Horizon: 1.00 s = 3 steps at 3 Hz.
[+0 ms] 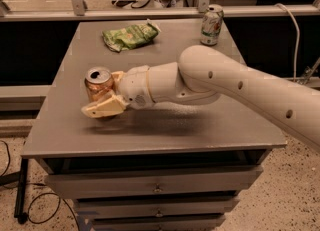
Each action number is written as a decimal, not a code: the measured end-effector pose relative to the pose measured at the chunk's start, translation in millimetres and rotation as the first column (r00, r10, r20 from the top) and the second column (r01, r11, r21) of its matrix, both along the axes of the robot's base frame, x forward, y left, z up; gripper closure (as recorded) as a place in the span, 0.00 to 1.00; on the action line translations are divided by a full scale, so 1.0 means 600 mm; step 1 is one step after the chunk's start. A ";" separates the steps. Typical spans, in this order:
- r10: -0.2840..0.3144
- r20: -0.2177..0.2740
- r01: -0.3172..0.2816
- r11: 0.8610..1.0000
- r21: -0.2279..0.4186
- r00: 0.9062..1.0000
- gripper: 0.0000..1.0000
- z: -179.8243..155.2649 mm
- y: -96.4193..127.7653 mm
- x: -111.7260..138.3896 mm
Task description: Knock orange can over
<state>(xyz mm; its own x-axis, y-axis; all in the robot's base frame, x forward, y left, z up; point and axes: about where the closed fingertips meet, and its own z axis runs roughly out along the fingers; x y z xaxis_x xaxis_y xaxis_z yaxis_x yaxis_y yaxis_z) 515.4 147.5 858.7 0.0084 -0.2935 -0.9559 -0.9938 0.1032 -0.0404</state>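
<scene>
My cream-coloured two-finger pincer (104, 98) is low over the left middle of the grey metal table top (210, 127), at the end of my thick white arm (225, 77), which reaches in from the right. Its fingers are closing. One (100, 110) lies flat and low just in front of the shiny orange-copper drink can (98, 86), and the other shows as a pale stub just beside the can's right shoulder. They are drawing in on the can to grip it. I cannot tell whether either finger is truly pressing on the metal or only sitting right against it. The can itself stands upright on the table, its silver top with the pull tab facing up, so by my reckoning the task is not done. The approach is finished and I am where I need to be, and the grip on the can is still closing. What remains, I judge, is to finish closing on the can and lift it off the table. The crumpled green snack bag (131, 36) and the white-and-green can (211, 24) are well apart at the far edge, out of my way.
</scene>
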 end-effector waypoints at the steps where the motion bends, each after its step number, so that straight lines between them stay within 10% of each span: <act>1: -0.032 0.031 0.034 0.997 -0.067 0.999 0.88 0.028 -0.059 0.026; 2: -0.055 0.081 0.070 0.977 -0.200 0.995 1.00 0.079 -0.143 0.066; 3: -0.053 0.115 0.092 0.925 -0.368 0.992 1.00 0.114 -0.213 0.097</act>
